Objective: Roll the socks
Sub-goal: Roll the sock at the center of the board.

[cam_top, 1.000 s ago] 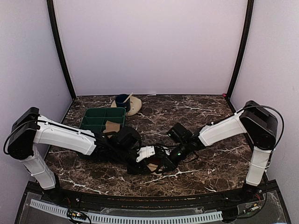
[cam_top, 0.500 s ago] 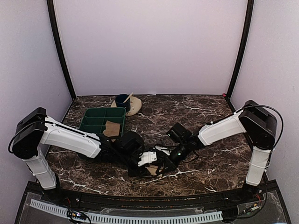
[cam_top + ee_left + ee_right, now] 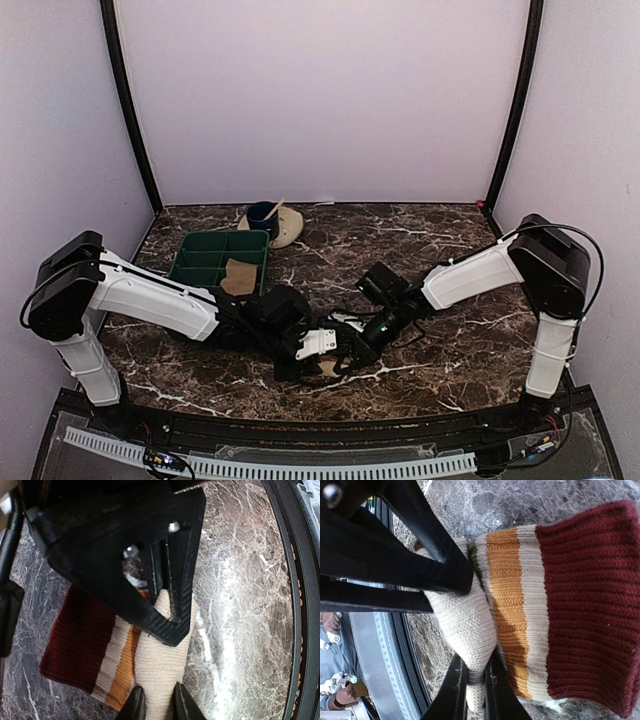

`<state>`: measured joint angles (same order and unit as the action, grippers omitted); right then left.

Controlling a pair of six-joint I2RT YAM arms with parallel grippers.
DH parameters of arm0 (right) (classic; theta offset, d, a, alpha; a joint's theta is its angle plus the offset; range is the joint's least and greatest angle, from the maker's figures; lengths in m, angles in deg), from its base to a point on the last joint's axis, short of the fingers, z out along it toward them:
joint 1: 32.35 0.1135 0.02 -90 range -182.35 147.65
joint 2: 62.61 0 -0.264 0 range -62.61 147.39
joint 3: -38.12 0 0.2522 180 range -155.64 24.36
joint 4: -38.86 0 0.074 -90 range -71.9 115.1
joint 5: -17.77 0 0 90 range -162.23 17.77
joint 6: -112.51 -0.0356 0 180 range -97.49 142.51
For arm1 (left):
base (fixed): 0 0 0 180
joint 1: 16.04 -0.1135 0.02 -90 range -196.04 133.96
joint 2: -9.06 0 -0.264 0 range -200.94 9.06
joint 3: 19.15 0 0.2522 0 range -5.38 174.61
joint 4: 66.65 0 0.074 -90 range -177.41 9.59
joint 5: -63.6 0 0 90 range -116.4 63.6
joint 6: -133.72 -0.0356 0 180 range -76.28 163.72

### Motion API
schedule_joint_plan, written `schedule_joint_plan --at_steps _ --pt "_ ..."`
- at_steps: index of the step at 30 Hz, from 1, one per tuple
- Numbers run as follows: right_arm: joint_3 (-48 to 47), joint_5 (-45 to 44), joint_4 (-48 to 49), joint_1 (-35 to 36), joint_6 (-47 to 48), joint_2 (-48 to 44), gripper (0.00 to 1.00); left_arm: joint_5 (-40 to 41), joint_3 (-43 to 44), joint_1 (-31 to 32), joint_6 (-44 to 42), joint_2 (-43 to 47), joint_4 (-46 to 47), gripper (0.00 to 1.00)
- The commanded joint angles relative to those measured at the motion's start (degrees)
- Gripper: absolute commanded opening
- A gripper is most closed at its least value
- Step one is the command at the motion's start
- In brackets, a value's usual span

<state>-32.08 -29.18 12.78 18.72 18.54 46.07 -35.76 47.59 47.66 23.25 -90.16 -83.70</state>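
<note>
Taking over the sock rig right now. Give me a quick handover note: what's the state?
Left gripper: pinching the cream end of the striped sock.
Right gripper: shut on the same cream end, opposite the left.
Second sock: lying flat on the near right corner of the green tray, not held.
Done: the striped sock's cream end is bunched up; its red cuff lies flat. No finished roll visible.
Left: finish this roll, then roll the second sock.

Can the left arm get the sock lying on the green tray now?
Probably not yet: the left gripper pinches the striped sock, as does the right gripper. Nothing stands between it and the tray sock.
</note>
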Motion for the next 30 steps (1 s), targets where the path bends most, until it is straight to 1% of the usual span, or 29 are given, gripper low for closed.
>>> schedule_joint_plan --at_steps 1,7,10,12,15,18,30 --pt "1.25 -3.85 -7.15 -0.26 0.89 3.13 0.00 -1.12 0.14 0.63 -0.84 -1.26 -0.98 0.18" --pt "1.25 -3.50 -7.33 -0.31 0.89 3.35 0.01 -2.39 1.64 0.63 -0.72 -3.14 -3.08 0.06" --pt "1.57 -3.85 -7.19 -0.36 0.56 3.13 0.06 -3.18 2.55 0.63 -0.68 -4.14 -4.20 0.04" --pt "1.91 -4.10 -7.06 -0.40 0.29 2.65 0.11 -3.32 3.02 0.56 -0.67 -4.69 -4.65 0.02" --pt "2.65 -4.43 -6.61 -0.37 -0.19 1.55 0.20 -4.24 3.81 0.14 -0.58 -5.46 -5.76 0.00" --pt "3.47 -4.84 -6.06 -0.57 -0.74 0.71 0.24 -6.59 5.01 -1.13 -0.05 -6.25 -7.56 0.00" --pt "5.54 -7.88 -4.29 -1.84 -2.98 -2.86 0.31 -14.60 10.12 -6.14 0.60 -9.31 -14.21 0.00"
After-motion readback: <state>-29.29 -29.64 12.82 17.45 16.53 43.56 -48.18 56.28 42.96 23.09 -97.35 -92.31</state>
